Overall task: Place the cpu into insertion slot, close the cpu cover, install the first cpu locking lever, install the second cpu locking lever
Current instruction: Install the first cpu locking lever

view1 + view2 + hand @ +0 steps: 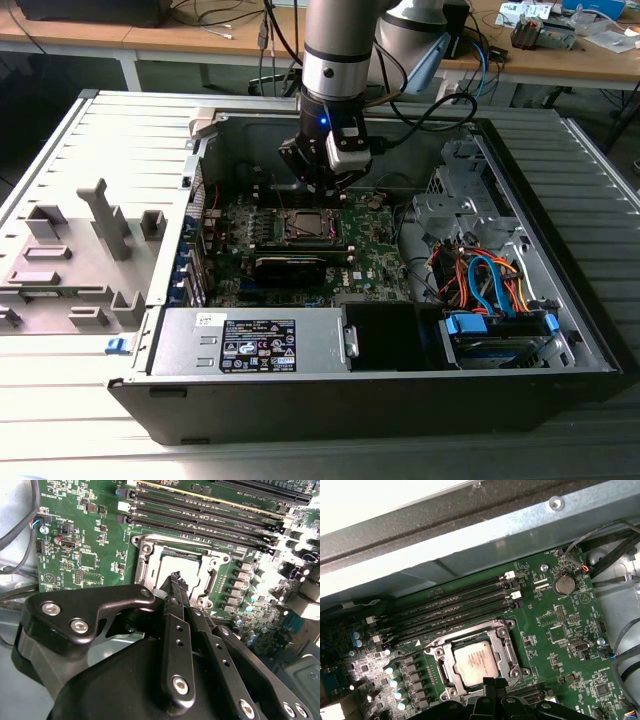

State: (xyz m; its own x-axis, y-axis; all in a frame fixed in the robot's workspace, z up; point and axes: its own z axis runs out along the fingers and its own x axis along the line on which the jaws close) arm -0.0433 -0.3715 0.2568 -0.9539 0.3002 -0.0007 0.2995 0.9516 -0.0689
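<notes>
tool [176,580] fingertips pinched together, holding nothing; hovering at cpu cover [496,636] edge; cpu [475,661] seated

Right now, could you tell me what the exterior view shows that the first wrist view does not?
Exterior view alone: the open computer case, the power supply, the blue and orange cables and the arm's gripper above the board. First wrist view alone: a round coin battery near the memory slots. Both share the cpu cover.

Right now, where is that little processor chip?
In the first wrist view, the cpu lies in the insertion slot under the cpu cover, beside the long memory slots, with the gripper just above its edge.
</notes>
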